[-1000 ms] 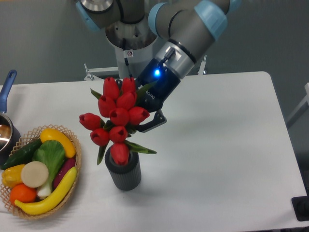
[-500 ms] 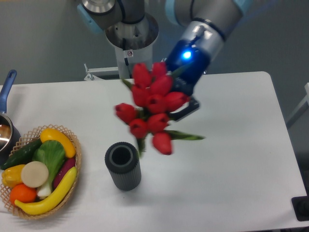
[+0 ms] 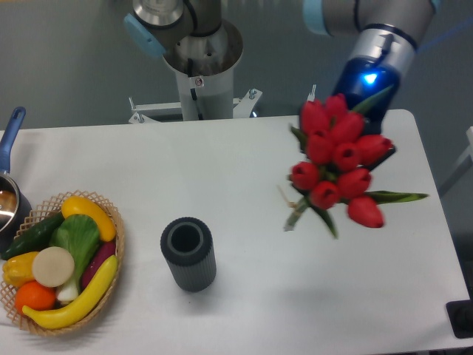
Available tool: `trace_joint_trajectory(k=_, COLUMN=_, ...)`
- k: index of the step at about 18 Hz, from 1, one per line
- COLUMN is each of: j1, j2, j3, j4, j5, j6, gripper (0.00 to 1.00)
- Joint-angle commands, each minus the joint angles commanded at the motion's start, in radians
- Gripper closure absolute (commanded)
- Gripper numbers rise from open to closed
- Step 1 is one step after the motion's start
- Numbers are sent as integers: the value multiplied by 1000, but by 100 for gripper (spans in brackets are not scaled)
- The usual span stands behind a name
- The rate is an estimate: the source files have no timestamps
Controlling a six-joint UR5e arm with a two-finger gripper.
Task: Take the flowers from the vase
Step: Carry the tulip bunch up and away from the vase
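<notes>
The flowers (image 3: 336, 164), a tied bunch of red tulip buds with green leaves and stems, hang in the air above the right part of the table, clear of the vase. My gripper (image 3: 363, 127) is behind the bunch and shut on it; the buds hide its fingers. The vase (image 3: 188, 254), a small dark grey ribbed cylinder, stands upright and empty at the front middle-left of the table, well to the left of the gripper.
A wicker basket (image 3: 112, 275) with toy fruit and vegetables sits at the front left. A blue-handled pot (image 3: 10, 185) stands at the left edge. The arm's base (image 3: 201, 59) rises behind the table's back edge.
The gripper has lifted the flowers out of the vase and carried them up and to the right. The vase now stands empty and has not moved.
</notes>
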Motion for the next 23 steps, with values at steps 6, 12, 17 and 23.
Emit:
trace_joint_trajectory(k=6, j1=20, j2=1, j3=-6, j4=0, j5=2, j6=14, gripper=63)
trace_joint_trajectory(k=12, j1=26, j2=-8, j3=-3, j4=2, j5=5, j6=22, gripper=63)
trace_joint_trajectory(k=17, j1=32, j2=-9, j3=0, j4=2, j5=5, j6=22, gripper=63)
trace_joint_trajectory(k=23, j1=34, j2=-9, j3=5, j4=2, j5=5, j6=22, gripper=63)
